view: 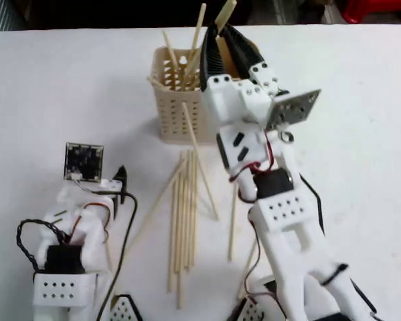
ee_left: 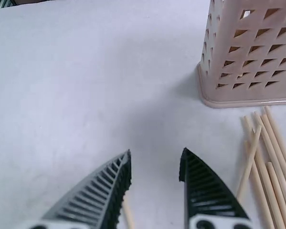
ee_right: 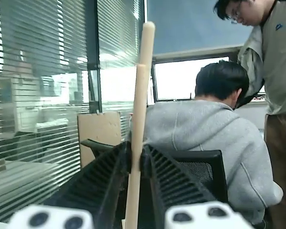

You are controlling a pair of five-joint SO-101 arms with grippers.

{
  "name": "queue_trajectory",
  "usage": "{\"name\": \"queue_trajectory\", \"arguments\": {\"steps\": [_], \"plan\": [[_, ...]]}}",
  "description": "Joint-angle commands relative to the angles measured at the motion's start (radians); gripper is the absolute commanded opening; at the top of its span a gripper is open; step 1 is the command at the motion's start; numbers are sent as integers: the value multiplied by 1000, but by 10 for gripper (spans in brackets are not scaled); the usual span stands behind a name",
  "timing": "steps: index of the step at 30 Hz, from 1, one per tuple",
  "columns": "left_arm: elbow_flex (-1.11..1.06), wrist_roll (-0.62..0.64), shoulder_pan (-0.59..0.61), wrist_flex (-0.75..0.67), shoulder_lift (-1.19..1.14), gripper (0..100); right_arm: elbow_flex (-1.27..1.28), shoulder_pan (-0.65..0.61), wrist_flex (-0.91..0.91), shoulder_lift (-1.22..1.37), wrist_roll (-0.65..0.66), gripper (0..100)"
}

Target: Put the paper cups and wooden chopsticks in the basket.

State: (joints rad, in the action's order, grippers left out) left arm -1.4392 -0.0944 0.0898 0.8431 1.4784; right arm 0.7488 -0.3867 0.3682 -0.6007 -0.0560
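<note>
The cream lattice basket stands at the back middle of the table with several wooden chopsticks upright in it. Directly above its right side is my right gripper, shut on two chopsticks that point upward; the wrist view shows these chopsticks pinched between the ribbed fingers. A loose bundle of chopsticks lies on the table in front of the basket. My left gripper sits low at the front left, open and holding nothing, left of the bundle and facing the basket.
One chopstick lies slanted from the basket's front across the bundle, and another lies beside the right arm's base. A thin stick end lies under the left gripper. White table stretches to the left of the basket.
</note>
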Motion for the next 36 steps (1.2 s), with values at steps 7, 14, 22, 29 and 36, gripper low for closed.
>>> {"name": "queue_trajectory", "arguments": {"steps": [7, 14, 22, 29, 36], "plan": [[3, -8, 7, -25, 12, 177, -44, 7, -19, 91, 12, 48], [2, -8, 4, -25, 12, 177, -46, 7, -239, -22, 8, 176], [0, -8, 1, -25, 12, 177, -44, -42, -733, -366, 12, 176], [-2, -8, 1, -25, 12, 177, -37, -117, -1191, -483, 12, 176], [-2, -8, 4, -25, 12, 177, 100, -154, -1264, -360, 12, 176]]}}
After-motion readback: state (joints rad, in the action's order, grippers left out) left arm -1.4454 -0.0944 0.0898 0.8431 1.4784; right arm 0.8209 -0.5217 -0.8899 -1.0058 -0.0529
